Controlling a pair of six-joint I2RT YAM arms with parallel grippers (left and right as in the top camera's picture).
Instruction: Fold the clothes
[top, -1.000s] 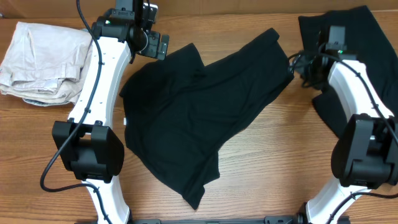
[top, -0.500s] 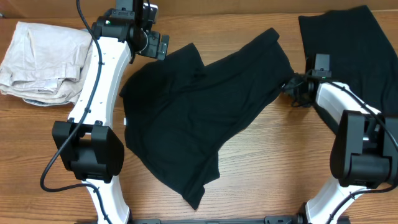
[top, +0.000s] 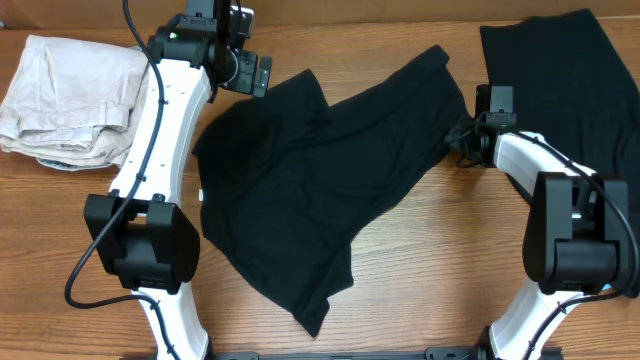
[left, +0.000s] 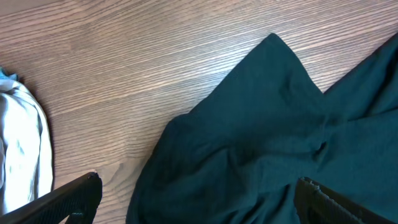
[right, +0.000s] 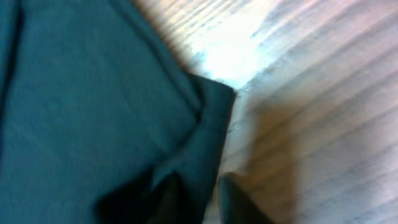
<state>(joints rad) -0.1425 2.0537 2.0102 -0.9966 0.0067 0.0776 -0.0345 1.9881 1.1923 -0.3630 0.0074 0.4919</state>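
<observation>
Grasp step: my right end effector (top: 463, 140) pinches the right corner of the shirt (top: 320, 180), sprawled mid-bench (top: 420, 300). Left end effector (top: 252, 72) hangs released over its far-left edge. Next, I reckon: lift, spread flat.

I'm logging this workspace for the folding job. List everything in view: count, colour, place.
black T-shirt: one, black, crumpled across the table's middle
second garment: one, black, far right, partly behind the right arm
cloth pile: one, off-white, far left
table: one, brown wood, under everything
left arm: one, white and black, left side
right arm: one, white and black, right side
left end effector: one, black, open, over the T-shirt's far left part
right end effector: one, black, fingers either side of the T-shirt's right edge; grip unclear
</observation>
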